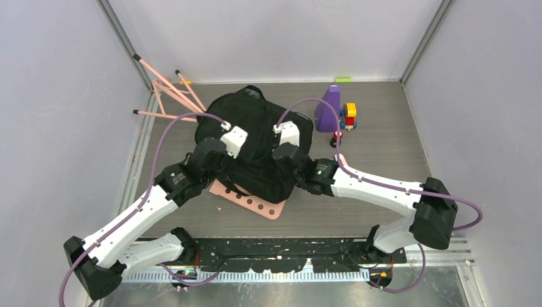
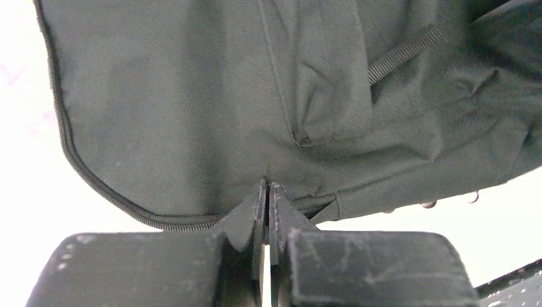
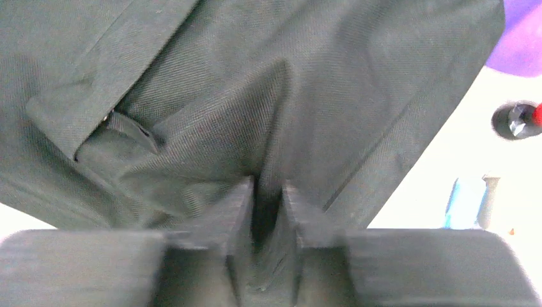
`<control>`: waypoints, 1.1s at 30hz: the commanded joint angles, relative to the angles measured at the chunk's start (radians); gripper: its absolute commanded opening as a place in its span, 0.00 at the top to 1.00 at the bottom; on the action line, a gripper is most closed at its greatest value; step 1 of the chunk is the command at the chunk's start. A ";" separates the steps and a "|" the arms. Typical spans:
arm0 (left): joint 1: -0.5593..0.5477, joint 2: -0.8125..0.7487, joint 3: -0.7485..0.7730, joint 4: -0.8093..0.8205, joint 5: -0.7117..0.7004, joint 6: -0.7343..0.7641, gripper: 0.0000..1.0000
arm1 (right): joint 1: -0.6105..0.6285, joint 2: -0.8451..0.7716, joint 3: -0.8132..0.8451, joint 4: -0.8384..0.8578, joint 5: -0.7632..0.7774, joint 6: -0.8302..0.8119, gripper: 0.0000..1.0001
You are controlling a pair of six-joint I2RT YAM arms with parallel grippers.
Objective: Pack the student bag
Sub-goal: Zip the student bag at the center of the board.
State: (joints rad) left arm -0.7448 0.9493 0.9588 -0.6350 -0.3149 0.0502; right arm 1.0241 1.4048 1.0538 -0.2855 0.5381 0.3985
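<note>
Ana: Closest to the lens were the jaws of the left gripper [image 2: 268, 192], clenched almost flat together on a thin pinch of the big black soft fabric backpack [image 1: 255, 144], right by its zip edge.

Ben: And the right gripper [image 3: 267, 192]?

Ana: Still closing, with a thicker fold of the same cloth bunched between its jaws. That backpack lay in the middle of the grey table [image 1: 383, 153], between both arms, its near corner over the pink perforated board [image 1: 255, 206].

Ben: Any way in showing?

Ana: None that I could make out. Only outer cloth faced us.

Ben: So where was the danger?

Ana: Grip, mostly. The left held so little cloth that a firm tug could have let it slide free. And if one arm pulled harder than the other, the whole limp backpack might have dragged along instead of opening. It could have slid off the board, or shoved the purple cone [image 1: 329, 107] and the coloured toy blocks [image 1: 349, 116] just beside its far right corner.
</note>
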 commanded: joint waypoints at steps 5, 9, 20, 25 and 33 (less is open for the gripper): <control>0.122 -0.044 0.006 0.174 -0.093 -0.102 1.00 | 0.004 -0.013 0.000 -0.096 0.302 0.069 0.99; 0.281 -0.058 0.002 0.254 0.029 -0.132 1.00 | -0.021 -0.063 -0.036 -0.086 0.289 0.045 0.99; 0.528 0.053 0.069 0.448 0.238 -0.163 1.00 | -0.068 -0.099 -0.072 -0.033 0.177 0.014 0.99; 0.528 0.053 0.099 0.420 0.544 -0.141 1.00 | -0.072 -0.136 -0.011 -0.009 0.076 -0.076 0.37; 0.529 0.014 0.087 0.360 0.661 -0.151 1.00 | -0.025 -0.178 0.047 0.177 -0.227 -0.316 0.26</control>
State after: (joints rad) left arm -0.2256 1.0084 0.9985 -0.3519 0.2817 -0.1120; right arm 0.9665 1.2594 1.0359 -0.2714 0.4988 0.2375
